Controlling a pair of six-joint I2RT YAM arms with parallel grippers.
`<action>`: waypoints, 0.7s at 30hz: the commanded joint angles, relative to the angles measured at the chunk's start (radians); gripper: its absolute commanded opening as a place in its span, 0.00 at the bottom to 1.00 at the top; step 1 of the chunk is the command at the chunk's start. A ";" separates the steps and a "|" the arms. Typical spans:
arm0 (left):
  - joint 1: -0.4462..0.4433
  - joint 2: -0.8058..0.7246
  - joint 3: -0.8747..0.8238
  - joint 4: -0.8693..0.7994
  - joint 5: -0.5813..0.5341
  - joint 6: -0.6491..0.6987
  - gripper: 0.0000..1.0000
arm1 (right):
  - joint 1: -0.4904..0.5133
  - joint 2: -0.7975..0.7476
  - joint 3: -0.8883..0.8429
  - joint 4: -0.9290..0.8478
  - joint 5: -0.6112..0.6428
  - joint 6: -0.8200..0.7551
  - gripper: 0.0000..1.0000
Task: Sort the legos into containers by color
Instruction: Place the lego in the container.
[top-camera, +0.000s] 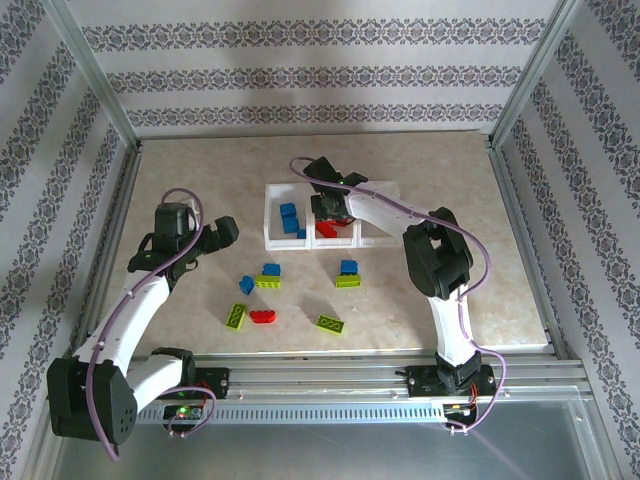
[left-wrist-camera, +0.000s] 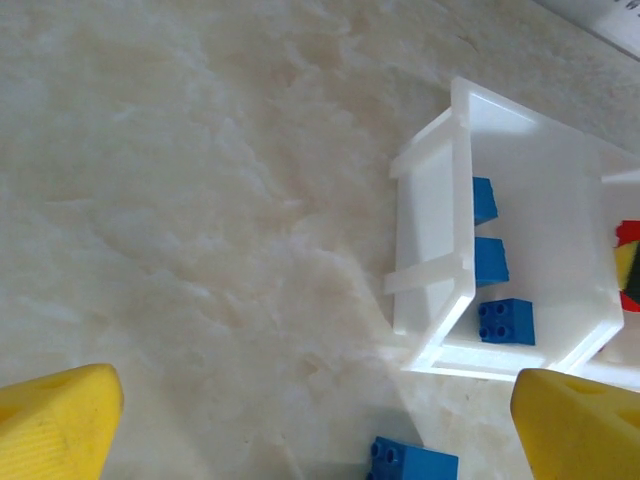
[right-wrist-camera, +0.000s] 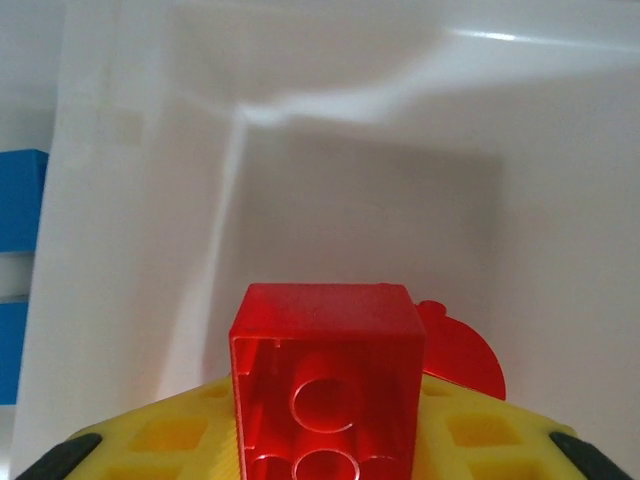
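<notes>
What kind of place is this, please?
Probably a robot test cell, not a home: an aluminium frame encloses the table, patterned panels form its walls, and two arms are bolted along a rail.

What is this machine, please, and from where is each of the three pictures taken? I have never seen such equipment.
Two robot arms stand at a table's near edge. The overhead picture comes from a fixed camera above them; the other two come from cameras on their wrists. The right gripper reaches into the middle bin of a white three-bin tray with a red brick between its yellow fingers. The left gripper is open over the table. Blue bricks lie in the left bin. Green, blue and red bricks remain loose.
</notes>
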 joint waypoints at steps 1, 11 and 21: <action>0.014 -0.019 -0.020 -0.011 0.052 0.023 1.00 | -0.010 0.024 0.037 0.009 -0.014 -0.004 0.37; 0.008 -0.019 -0.014 -0.113 0.137 0.041 1.00 | -0.013 0.024 0.043 0.006 -0.007 -0.005 0.44; -0.061 -0.027 0.011 -0.300 0.068 0.040 1.00 | -0.007 -0.061 0.006 0.003 0.008 -0.006 0.46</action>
